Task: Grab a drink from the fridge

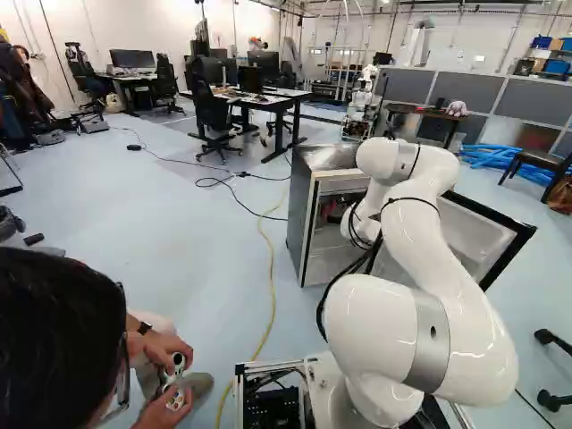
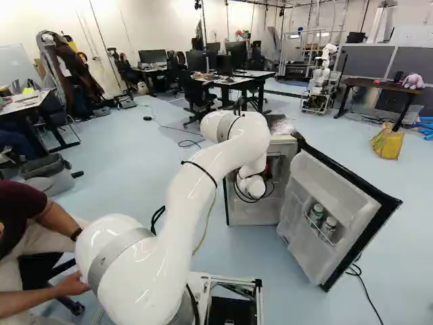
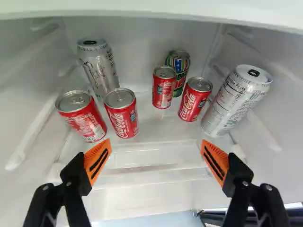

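Note:
The open fridge (image 1: pixel 302 210) stands ahead of the base, and my arm's wrist reaches into it. My gripper cannot be made out clearly in the base views. In the wrist view the gripper (image 3: pixel 155 153) is open, its orange pads wide apart with nothing between them. Ahead of it stand several small red cans: two near one finger (image 3: pixel 83 116) (image 3: pixel 121 113), two nearer the middle (image 3: pixel 164 87) (image 3: pixel 194 99). A colourful can (image 3: pixel 178 68) is behind these, a tall silver can (image 3: pixel 99 68) by one side wall and another tall can (image 3: pixel 236 100) near the other.
The fridge door (image 2: pixel 338 183) is swung open to the right, bottles (image 2: pixel 316 213) on its shelf. A person (image 1: pixel 63 340) sits close at the left, holding a small device. A yellow cable (image 1: pixel 271 277) runs along the floor. Another robot (image 2: pixel 323 78), desks and chairs are farther back.

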Controlling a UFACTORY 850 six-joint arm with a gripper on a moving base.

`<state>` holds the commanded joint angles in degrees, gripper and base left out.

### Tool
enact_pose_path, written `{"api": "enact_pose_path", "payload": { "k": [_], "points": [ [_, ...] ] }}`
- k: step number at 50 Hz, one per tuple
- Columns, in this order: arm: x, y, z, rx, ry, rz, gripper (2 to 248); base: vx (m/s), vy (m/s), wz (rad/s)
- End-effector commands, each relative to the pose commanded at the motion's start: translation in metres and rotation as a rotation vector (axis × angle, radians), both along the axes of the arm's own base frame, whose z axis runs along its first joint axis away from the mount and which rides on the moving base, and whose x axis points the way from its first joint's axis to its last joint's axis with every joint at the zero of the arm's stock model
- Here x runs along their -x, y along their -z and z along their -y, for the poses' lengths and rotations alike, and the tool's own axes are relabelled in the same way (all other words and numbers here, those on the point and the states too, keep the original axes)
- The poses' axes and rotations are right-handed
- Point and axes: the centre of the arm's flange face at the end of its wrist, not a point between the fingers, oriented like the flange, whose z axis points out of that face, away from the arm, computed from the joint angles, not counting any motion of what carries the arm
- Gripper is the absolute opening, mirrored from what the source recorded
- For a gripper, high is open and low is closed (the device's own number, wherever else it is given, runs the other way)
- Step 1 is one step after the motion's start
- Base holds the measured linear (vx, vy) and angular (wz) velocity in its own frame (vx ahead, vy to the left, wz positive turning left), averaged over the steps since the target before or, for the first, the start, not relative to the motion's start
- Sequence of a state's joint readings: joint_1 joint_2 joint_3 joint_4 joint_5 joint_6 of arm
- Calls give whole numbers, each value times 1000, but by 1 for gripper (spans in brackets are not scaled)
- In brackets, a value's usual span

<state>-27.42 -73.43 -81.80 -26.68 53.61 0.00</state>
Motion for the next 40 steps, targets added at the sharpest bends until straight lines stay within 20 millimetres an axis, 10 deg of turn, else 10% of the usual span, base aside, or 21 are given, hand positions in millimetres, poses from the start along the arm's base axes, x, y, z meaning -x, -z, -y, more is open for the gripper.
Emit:
{"api": "enact_pose_path", "payload": {
  "k": [40],
  "points": [
    [46,-21,-15,-33,-47,17,247,0,0,0]
  ]
}}
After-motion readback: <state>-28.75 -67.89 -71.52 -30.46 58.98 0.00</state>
